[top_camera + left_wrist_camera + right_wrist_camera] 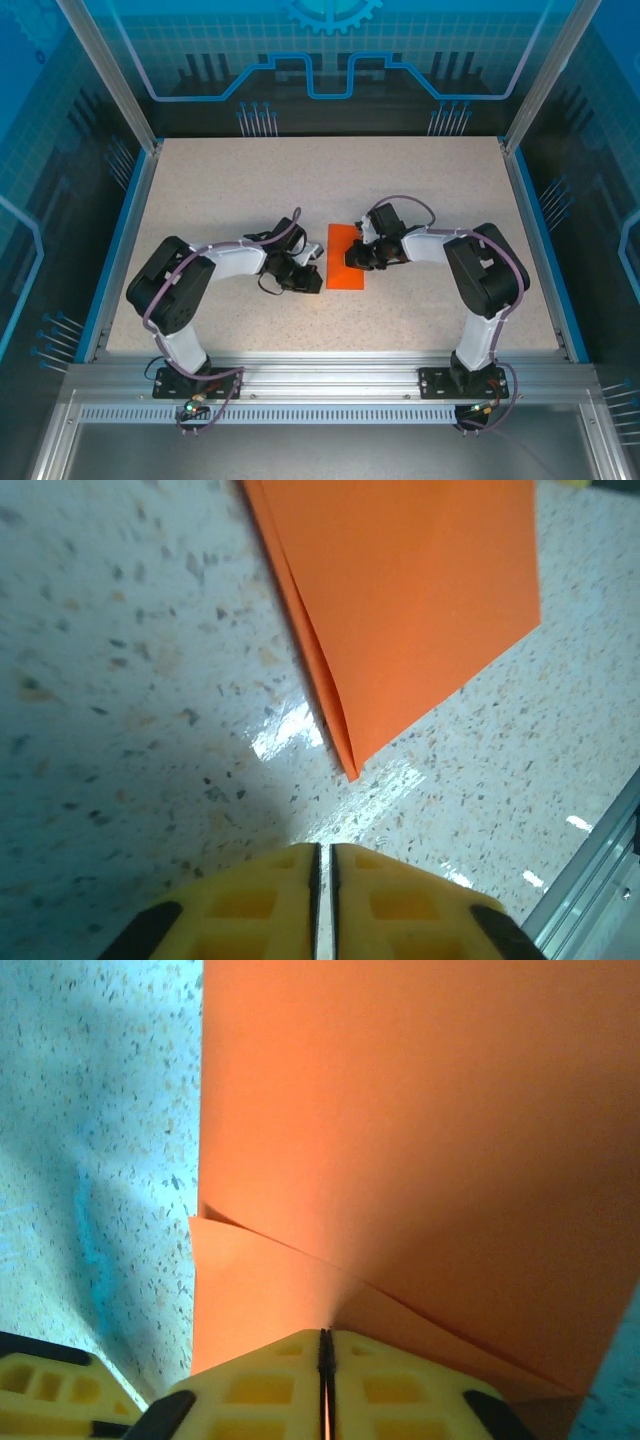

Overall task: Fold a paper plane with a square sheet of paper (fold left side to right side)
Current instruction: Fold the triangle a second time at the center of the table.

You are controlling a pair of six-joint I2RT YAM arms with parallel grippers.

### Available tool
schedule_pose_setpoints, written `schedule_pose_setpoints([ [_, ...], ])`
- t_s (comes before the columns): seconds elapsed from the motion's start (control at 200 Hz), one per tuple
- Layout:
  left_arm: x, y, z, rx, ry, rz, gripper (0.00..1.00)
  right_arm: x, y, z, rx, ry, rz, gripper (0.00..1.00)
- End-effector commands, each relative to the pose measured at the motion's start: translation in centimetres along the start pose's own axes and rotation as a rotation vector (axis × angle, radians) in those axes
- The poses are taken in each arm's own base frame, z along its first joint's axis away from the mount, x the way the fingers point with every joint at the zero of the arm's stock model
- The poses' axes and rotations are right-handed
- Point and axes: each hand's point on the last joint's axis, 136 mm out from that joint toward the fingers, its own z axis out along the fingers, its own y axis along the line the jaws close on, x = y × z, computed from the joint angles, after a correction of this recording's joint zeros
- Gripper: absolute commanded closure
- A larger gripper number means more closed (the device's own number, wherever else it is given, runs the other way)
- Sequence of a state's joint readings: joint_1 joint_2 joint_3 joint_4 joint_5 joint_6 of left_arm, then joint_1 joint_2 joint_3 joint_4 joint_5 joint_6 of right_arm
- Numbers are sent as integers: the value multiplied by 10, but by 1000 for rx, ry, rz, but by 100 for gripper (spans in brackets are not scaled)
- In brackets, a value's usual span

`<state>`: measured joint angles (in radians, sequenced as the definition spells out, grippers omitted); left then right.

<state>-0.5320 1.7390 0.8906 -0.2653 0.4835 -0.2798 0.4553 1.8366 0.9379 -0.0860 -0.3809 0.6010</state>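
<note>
Left gripper [322,852] — yellow fingers drawn in to a hairline slit with nothing between them — sits low over the speckled table [120,680], just short of the near corner of the orange sheet [420,600], whose two layers gape slightly along one edge. Right gripper [325,1335] is likewise closed to a thin dark line, its tips on the sheet where a raised flap's crease runs in to meet them; whether a layer is pinched cannot be determined. Seen from above, the sheet lies folded into a narrow rectangle at mid-table between both grippers — the right one overlapping its right edge, the left one just beside its lower left edge.
</note>
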Motion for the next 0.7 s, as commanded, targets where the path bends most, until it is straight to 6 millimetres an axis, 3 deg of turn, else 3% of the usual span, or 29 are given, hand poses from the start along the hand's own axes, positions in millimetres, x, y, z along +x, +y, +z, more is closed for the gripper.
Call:
schedule_pose_setpoints([
  [0.0,-18,-13,-21,44,-71,-11,78,-16,6,-23,20,-71,-35,81],
  [0.13,-43,-20,-30,68,-143,-14,61,-23,6,-42,60,-123,-57,70],
  [0.245,-64,-23,-31,78,-186,-18,56,-22,-4,-58,93,-171,-49,62],
  [0.405,-82,-21,-20,86,-186,-15,54,-9,-13,-73,77,-208,-28,50],
  [0.695,-97,-17,-6,83,-170,-8,54,12,-5,-83,-18,-219,-5,29],
])
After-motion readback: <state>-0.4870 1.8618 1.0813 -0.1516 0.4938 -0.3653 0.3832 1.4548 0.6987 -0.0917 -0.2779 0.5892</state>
